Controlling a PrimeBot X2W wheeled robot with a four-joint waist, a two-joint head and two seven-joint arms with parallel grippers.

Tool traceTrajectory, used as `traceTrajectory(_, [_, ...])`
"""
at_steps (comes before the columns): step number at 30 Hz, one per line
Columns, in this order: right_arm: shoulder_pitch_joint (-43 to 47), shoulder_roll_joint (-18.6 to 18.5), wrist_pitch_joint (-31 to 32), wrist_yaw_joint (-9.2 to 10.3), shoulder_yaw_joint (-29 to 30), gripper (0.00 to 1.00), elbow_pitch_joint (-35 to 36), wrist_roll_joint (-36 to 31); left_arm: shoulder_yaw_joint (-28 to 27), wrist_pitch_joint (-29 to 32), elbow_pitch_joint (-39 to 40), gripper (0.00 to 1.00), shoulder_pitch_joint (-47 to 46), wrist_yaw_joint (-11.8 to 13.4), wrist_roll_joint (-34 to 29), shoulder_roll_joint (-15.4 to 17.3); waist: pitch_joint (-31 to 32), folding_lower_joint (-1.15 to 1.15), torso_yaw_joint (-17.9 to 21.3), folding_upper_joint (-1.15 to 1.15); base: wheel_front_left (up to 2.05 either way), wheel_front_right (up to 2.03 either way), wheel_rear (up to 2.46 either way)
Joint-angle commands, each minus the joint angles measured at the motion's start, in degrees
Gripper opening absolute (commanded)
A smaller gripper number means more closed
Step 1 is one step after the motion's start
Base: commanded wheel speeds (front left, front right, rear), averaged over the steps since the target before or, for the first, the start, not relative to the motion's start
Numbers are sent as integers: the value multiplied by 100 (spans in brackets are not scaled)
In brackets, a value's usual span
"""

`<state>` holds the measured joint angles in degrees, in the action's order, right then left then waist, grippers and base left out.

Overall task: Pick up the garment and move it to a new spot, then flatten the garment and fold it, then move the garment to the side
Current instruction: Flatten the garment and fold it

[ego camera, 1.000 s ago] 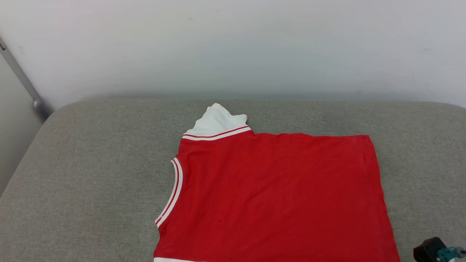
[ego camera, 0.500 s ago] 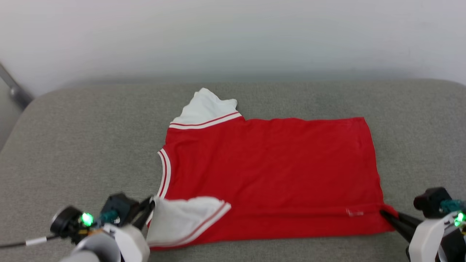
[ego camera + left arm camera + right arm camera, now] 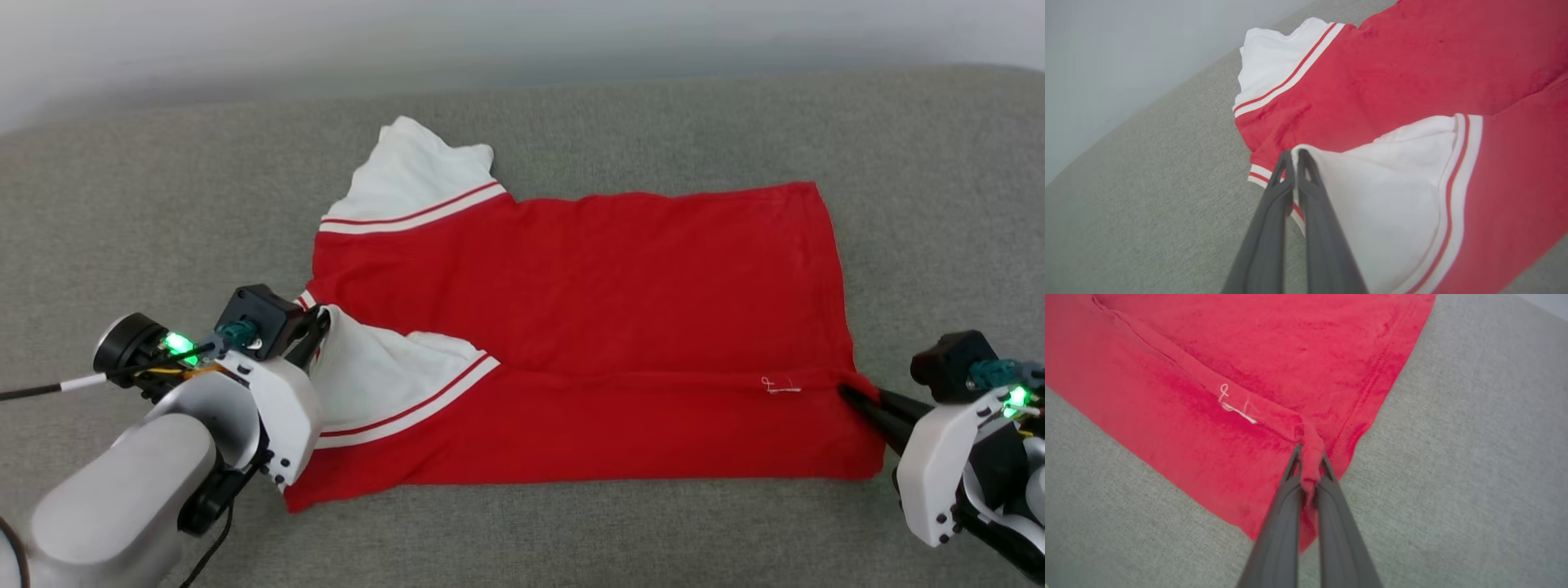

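Grey cushion (image 3: pixel 122 204) holds the red jersey (image 3: pixel 612 278); left gripper (image 3: pixel 322 322) pinches its white sleeve (image 3: pixel 384 376), right gripper (image 3: pixel 849 394) clamps the hem corner (image 3: pixel 1310 437).

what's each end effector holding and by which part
The garment: left end effector pinches the white sleeve at its edge, right end effector a bunched hem corner.

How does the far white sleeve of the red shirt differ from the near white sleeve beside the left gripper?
The far sleeve sticks out past the garment onto the grey cushion; the near sleeve lies folded over the red cloth. The far sleeve is free; the near sleeve is pinched by the shut left gripper. Both are white with red-white striped trim.
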<state>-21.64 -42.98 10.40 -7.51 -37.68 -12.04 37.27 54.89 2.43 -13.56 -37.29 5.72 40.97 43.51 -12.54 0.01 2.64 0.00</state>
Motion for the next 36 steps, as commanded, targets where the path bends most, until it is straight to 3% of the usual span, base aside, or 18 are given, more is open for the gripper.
traceTrajectory(1, [-146, 60, 7, 5, -52, 0, -81, 28, 25, 15, -150, 0, -106, -58, -51, -51, -196, -1, 71, 0, 0, 0, 0])
traceTrajectory(9, [-541, 269, 13, 4, -439, 0, -622, 110, 146, -132, -1088, 0, -290, -412, -29, -357, -461, -1, 86, 0, 0, 0, 0])
traceTrajectory(10, [-608, 338, -103, 4, -580, 0, -780, 194, 193, -247, -1424, 0, -322, -526, -37, -509, -430, -1, 65, 0, 0, 0, 0])
traceTrajectory(11, [-635, 348, -168, 4, -596, 11, -820, 209, 176, -325, -1547, 0, -312, -562, 2, -565, -393, -1, 57, 0, 0, 0, 0])
traceTrajectory(12, [-647, 350, -226, 4, -611, 48, -856, 231, 170, -376, -1634, 39, -303, -587, 25, -628, -338, -1, 44, 0, 0, 0, 0])
traceTrajectory(13, [-647, 350, -226, 4, -611, 48, -856, 231, 170, -376, -1634, 39, -303, -587, 25, -628, -338, -1, 44, 0, 0, 0, 0])
traceTrajectory(14, [-650, 351, -299, 4, -623, 100, -882, 234, 176, -450, -1695, 100, -322, -575, -17, -659, -272, -1, 33, 0, 0, 0, 0])
traceTrajectory(20, [-483, 263, -708, 4, -538, 100, -905, 199, 101, -704, -1839, 100, -457, -634, -8, -631, 195, -1, -78, 0, 0, 0, 0])
traceTrajectory(25, [-268, 199, -874, 4, -332, 100, -830, 129, 90, -207, -1519, 100, -619, -732, 152, -441, 478, -1, -183, 0, 0, 0, 0])
traceTrajectory(29, [-144, 197, -835, 4, -188, 100, -730, 66, 205, 691, -1160, 100, -816, -885, 304, -242, 585, -1, -211, 0, 0, 0, 0])
traceTrajectory(36, [-20, 307, -713, 4, -29, 100, -570, -83, 494, 2849, -651, 100, -1054, -1169, 1142, 2, 638, -1, -160, 0, 0, 0, 0])
